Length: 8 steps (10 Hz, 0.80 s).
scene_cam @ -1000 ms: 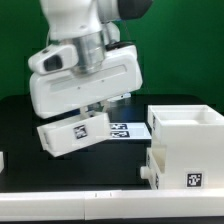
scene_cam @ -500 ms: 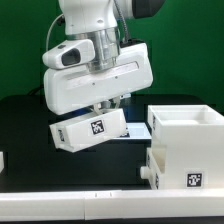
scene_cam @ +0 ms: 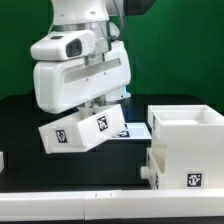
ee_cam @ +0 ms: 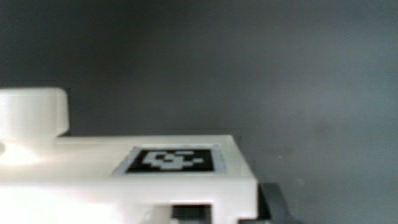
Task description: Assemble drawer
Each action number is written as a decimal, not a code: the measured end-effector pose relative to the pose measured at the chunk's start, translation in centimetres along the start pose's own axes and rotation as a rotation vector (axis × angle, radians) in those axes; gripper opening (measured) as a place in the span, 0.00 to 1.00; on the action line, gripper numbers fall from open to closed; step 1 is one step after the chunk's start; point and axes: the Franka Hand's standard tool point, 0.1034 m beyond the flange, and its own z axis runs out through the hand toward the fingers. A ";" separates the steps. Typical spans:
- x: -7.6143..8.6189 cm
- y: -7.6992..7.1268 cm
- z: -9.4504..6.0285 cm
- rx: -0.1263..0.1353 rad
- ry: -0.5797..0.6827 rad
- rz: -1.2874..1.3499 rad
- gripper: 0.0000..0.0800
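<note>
Exterior view showed the gripper [scene_cam: 101, 104] clamped on a white tray [scene_cam: 82, 131], which hung tilted just beneath it, long axis sloping, clear of the black table [scene_cam: 20, 120]. The casing [scene_cam: 186, 140] stood apart from the hand, toward the exterior view's right. The marker board [scene_cam: 137, 131] lay beyond the tray.

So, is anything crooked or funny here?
Yes: the small white plastic tray with black square markers hangs tilted in the end effector, one corner dipping. The tall white casing beside it stands straight.
</note>
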 end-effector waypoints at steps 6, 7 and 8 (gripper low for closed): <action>0.9 2.5 -0.5 -0.082 -0.026 -0.540 0.06; 0.9 2.4 -0.3 -0.084 -0.033 -0.623 0.06; 0.8 2.5 -0.2 -0.083 -0.035 -0.667 0.06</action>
